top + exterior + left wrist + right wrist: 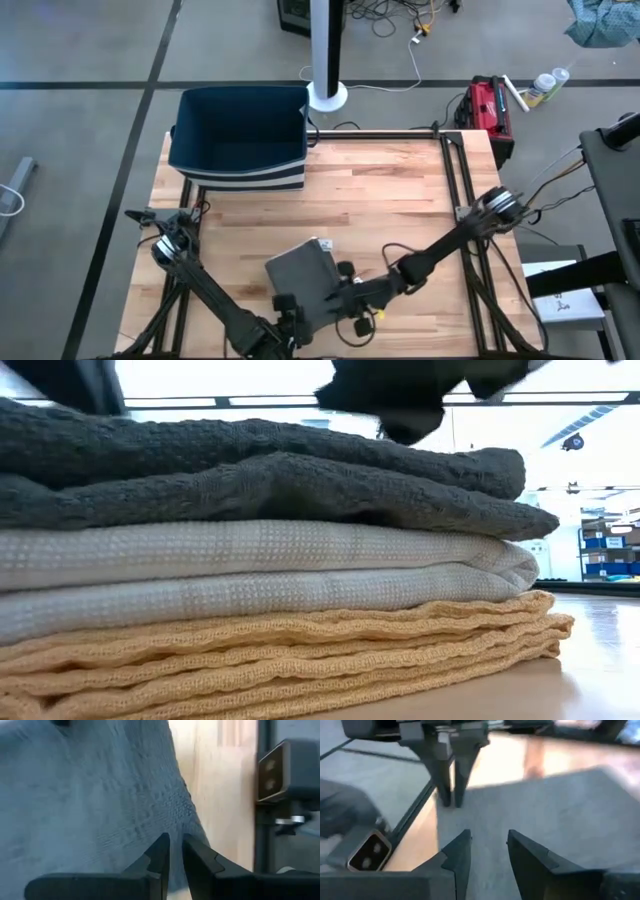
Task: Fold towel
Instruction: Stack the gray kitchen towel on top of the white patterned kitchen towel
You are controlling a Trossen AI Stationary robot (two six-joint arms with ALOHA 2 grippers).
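A stack of three folded towels lies on the table (pixel 380 190) near its front edge, the top towel (pixel 303 272) on the middle towel (pixel 250 575), which lies on the bottom towel (pixel 280 655). The left gripper (pixel 287 322) is at the stack's front edge and the right gripper (pixel 338 300) at its right side. A bin (pixel 238 140) sits at the table's back left corner, well apart from the stack.

Overhead camera looks down at a slant; low camera sits against the towel stack (pixel 250 590); both wrist cameras share the grey towel (pixel 302 272).
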